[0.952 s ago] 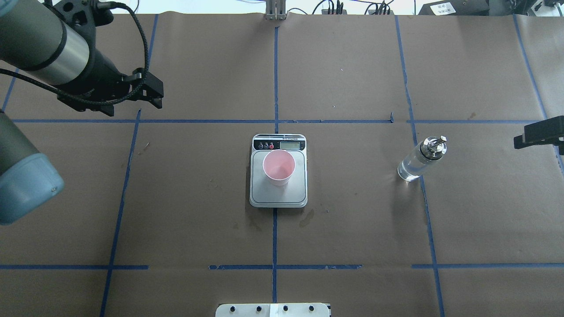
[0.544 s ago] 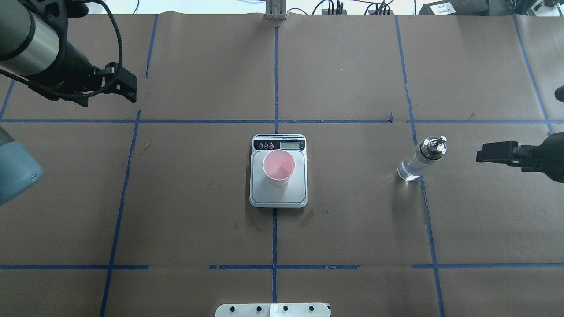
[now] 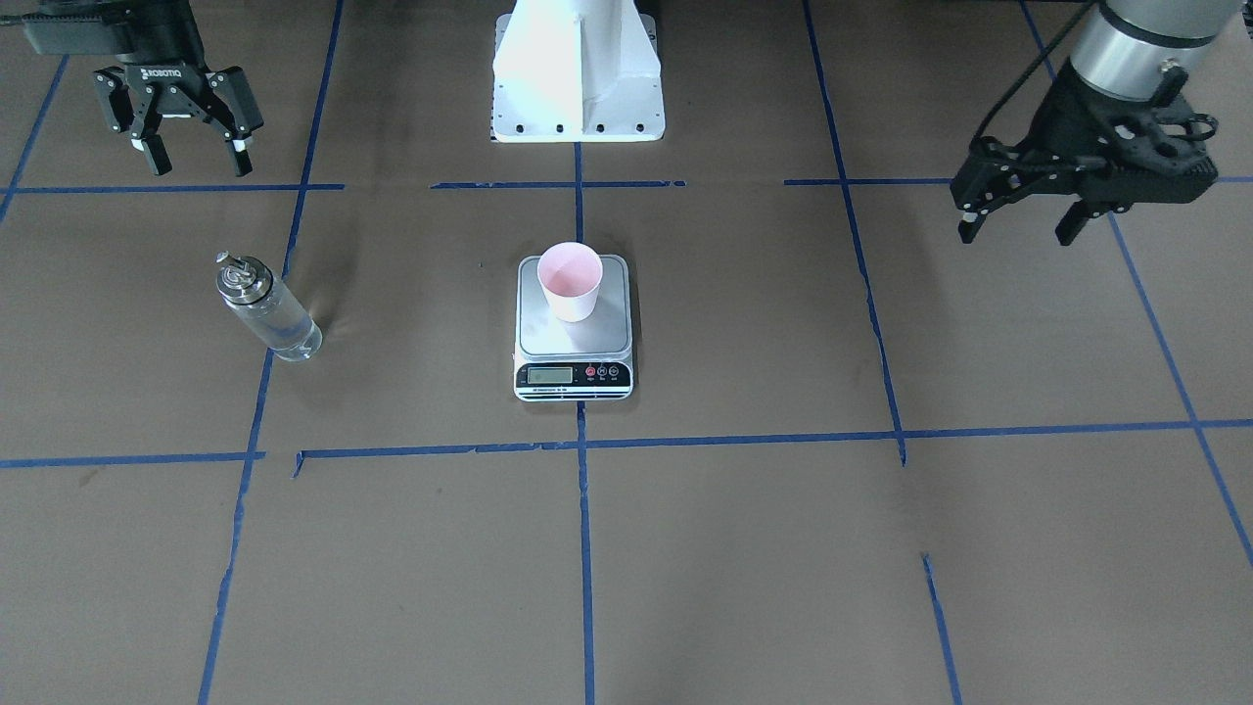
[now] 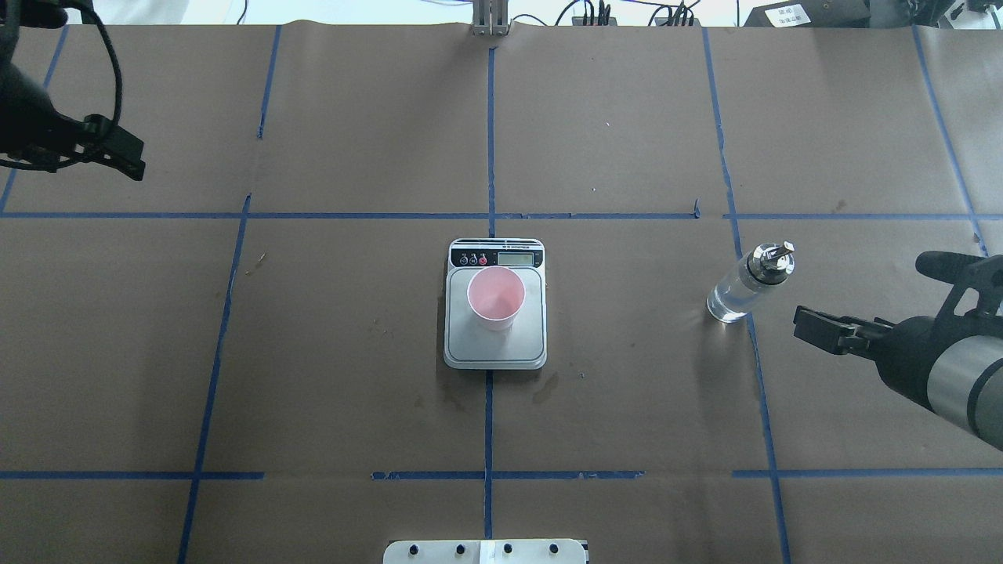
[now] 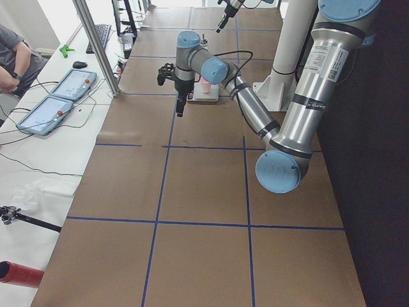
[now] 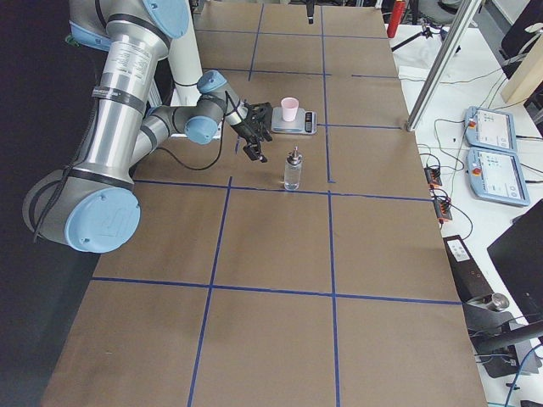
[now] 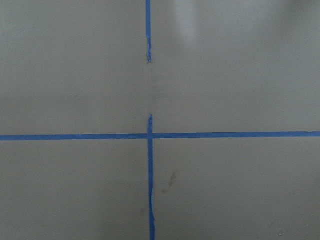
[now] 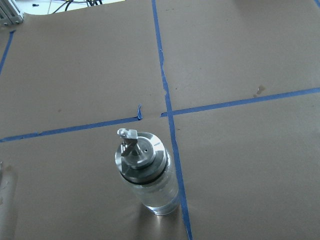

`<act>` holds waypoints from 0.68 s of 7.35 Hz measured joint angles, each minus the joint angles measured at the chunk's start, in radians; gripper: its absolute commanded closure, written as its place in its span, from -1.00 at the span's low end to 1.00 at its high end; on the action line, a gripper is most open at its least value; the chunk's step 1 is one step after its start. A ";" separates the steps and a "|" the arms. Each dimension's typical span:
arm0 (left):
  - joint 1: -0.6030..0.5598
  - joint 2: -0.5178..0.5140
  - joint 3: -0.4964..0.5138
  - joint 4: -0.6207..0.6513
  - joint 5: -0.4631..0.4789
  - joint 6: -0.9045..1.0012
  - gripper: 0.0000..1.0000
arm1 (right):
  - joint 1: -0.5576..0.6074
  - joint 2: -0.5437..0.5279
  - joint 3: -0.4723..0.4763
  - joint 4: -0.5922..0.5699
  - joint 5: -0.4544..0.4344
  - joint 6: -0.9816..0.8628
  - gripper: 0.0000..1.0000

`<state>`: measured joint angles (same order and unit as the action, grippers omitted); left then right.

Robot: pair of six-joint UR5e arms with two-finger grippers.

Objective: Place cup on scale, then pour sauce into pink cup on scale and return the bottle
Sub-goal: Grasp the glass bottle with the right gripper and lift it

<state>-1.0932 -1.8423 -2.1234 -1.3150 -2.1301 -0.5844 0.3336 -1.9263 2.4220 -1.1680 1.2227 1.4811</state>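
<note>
The pink cup [image 4: 496, 298] stands upright on the scale [image 4: 495, 348] at the table's middle; it also shows in the front-facing view [image 3: 570, 279] on the scale's steel platform [image 3: 573, 341]. The glass bottle [image 4: 748, 286] with the silver cap stands upright to the scale's right, on a blue tape line, and shows in the right wrist view [image 8: 147, 175]. My right gripper [image 3: 194, 157] is open and empty, a short way from the bottle [image 3: 266, 308], on the robot's side of it. My left gripper [image 3: 1016, 233] is open and empty, far from the scale.
The robot's white base [image 3: 578, 78] stands at the table's near edge in front of the scale. Blue tape lines grid the brown paper. Dark stains [image 4: 544, 388] mark the paper just in front of the scale. The left wrist view shows only bare paper and tape.
My left gripper has drawn back to the left, away from the scale. My right arm has come in from the right edge and moved toward the bottle. Cup, scale and bottle have not moved.
</note>
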 measured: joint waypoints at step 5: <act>-0.190 0.169 0.190 -0.186 -0.034 0.464 -1.00 | -0.129 0.115 -0.199 0.005 -0.303 0.010 -1.00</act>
<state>-1.2828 -1.6731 -1.9337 -1.5012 -2.1641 -0.1203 0.2044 -1.8115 2.2231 -1.1630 0.9201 1.4906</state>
